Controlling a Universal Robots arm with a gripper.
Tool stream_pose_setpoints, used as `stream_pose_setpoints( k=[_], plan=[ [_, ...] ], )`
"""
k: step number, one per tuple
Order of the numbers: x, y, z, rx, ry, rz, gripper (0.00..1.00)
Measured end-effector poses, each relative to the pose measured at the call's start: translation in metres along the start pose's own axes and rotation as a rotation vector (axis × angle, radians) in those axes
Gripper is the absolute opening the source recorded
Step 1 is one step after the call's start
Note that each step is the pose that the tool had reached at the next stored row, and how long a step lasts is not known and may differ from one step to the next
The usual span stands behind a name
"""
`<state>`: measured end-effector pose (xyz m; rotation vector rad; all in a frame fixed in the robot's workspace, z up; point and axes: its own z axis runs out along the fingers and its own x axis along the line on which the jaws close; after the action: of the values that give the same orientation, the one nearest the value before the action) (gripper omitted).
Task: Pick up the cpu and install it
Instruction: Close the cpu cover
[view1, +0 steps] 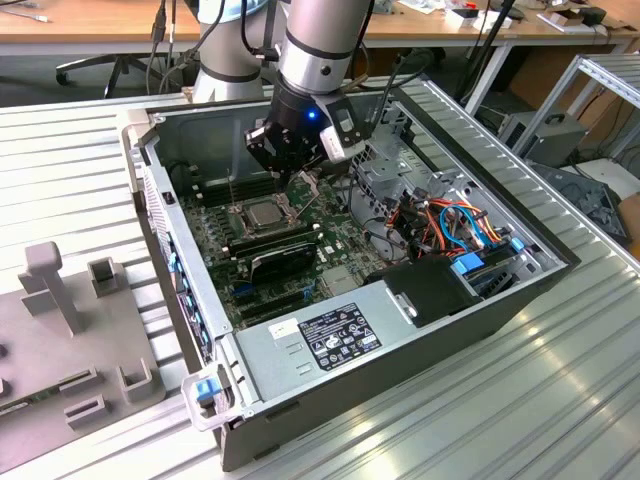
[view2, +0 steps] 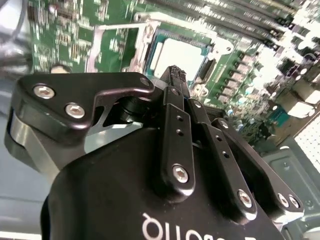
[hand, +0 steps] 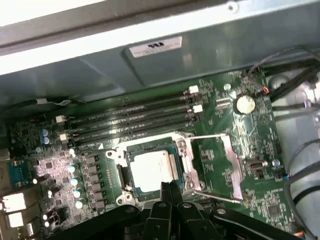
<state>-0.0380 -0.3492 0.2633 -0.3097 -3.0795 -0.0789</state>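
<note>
A: On the table (view1: 90, 150), going from the exterior view's left: what stands there?

B: A grey fixture (view1: 70, 340) with upright blocks, then the open case (view1: 350, 270), its near wall touching the ribbed table top. To the exterior view's right the ribbed top runs on bare.

A: Any writing?

B: A black label (view1: 340, 336) on the power supply (view1: 310, 345) and a white sticker (hand: 155, 46) on the case wall in the first wrist view. Both carry print too small to make out. Part of a white word shows on the tool's body in the second wrist view.

A: Counts?

B: One board (hand: 235, 150), one cpu (hand: 151, 170), four long memory slots (hand: 130, 117) beside the socket, one round coin cell (hand: 244, 104).

A: Where is the cpu?

B: Lying flat in its socket (hand: 150, 172), silver top up. The metal frame (hand: 220, 167) is swung open to one side of it, and the thin lever (view1: 231, 195) stands up.

A: And the tool?

B: The tool (hand: 169, 189) hangs just above the cpu's edge, fingers (view2: 176, 80) pressed together with no gap, holding nothing. Whether the tips touch the chip I cannot tell.

A: Room to move?

B: Open above the socket; the drive cage and coloured cables (view1: 450, 225) crowd the case toward the exterior view's right.
</note>
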Motion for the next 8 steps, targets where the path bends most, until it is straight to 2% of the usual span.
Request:
stream_pose_setpoints(
  k=[4, 8],
  plan=[
    [-0.0001, 0.0000, 0.0000, -0.0173, 0.0077, -0.072, 0.11],
    [-0.0002, 0.0000, -0.0001, -0.0210, 0.0139, -0.157, 0.11]
  ],
)
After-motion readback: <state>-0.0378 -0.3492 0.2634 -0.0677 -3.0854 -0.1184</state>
